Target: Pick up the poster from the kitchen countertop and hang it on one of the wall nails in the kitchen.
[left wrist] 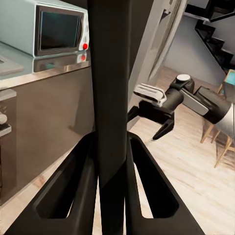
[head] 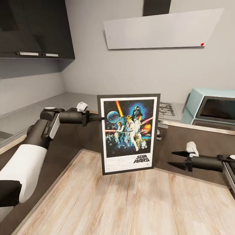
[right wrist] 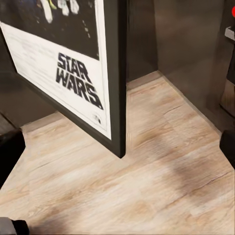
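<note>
Black-framed poster [head: 129, 133] hangs clamped edgewise in our left pincer [left wrist: 111, 147]; head view shows our right pincer [head: 173, 159] spread, empty.

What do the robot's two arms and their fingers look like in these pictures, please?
The left arm has a white rounded shell, then dark grey and black segments with a light grey side panel. Both the left gripper and right gripper carry a small white module on top and end in slim, black, pointed fingers with triangular cut-outs.

Poster [head: 128, 133]: black frame, white border, colourful figures on dark blue. Floor [head: 130, 205]: pale wood grain. Microwave [head: 212, 106]: mint green. Desk [head: 65, 101]: pale grey.
</note>
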Motion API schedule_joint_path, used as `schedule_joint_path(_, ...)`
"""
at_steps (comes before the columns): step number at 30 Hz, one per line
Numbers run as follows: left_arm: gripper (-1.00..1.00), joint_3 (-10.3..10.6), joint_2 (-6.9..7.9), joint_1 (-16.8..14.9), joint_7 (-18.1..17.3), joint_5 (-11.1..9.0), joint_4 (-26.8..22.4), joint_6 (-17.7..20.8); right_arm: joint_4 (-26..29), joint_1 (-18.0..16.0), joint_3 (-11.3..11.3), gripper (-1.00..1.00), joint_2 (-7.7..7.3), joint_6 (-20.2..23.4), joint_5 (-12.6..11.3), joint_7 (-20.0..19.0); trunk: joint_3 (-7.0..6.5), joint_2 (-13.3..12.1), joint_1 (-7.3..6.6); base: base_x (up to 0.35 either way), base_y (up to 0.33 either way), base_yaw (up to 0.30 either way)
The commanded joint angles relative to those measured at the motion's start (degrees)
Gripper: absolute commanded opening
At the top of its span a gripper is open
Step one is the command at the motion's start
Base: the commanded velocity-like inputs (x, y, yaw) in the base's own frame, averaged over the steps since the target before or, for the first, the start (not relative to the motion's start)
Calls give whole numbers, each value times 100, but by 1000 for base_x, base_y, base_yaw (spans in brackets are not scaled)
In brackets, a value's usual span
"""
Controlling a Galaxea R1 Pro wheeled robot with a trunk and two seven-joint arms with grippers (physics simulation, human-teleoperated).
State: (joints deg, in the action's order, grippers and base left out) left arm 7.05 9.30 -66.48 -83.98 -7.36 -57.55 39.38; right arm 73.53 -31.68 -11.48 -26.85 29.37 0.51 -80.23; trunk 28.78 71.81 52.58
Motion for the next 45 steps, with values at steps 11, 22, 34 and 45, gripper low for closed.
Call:
schedule_joint_path(11,-100,24,11,-5,-7,-38,-7,43,-417,-259,38,100,-61,52,-48,-450,6,4,0,0,0,0)
schedule_joint_path(22,-100,25,11,-5,-602,-38,-7,35,-403,-344,60,100,-15,56,-74,-653,6,4,0,0,0,0)
schedule_joint_path(34,-100,58,44,28,-602,-68,10,85,-398,-375,33,100,54,-2,-108,-844,6,4,0,0,0,0)
schedule_joint_path(45,-100,184,143,97,-602,-67,-13,88,-421,-512,-243,100,386,-44,-461,-866,6,4,0,0,0,0)
